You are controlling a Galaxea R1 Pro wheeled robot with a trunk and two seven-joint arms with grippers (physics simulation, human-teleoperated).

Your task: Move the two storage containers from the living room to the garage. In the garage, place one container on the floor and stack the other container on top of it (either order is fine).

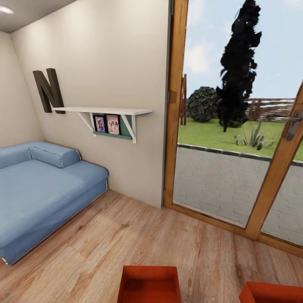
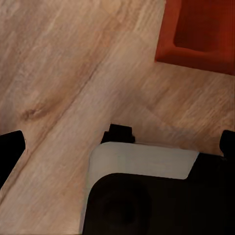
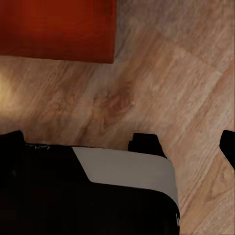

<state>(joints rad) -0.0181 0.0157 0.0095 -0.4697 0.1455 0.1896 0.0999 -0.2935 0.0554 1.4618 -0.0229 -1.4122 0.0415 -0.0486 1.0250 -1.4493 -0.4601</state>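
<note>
Two orange-red storage containers stand on the light wood-plank floor of the living room, at the near edge of the head view: one (image 1: 149, 284) in the middle, the other (image 1: 271, 293) at the right, cut off by the frame. The left wrist view catches a corner of a container (image 2: 200, 34). The right wrist view catches a corner of a container (image 3: 56, 27) too. My left gripper (image 2: 120, 147) hangs open above the floor, its dark fingertips (image 2: 11, 152) at the frame's sides. My right gripper (image 3: 122, 147) is open as well, clear of the bin, both fingertips (image 3: 228, 147) showing.
A blue sofa (image 1: 42, 189) fills the left. A beige wall (image 1: 118, 63) carries a white shelf (image 1: 103, 111). Wood-framed glass doors (image 1: 235, 139) stand at the right. The black-and-white housing of each gripper shows at the bottom of its wrist view.
</note>
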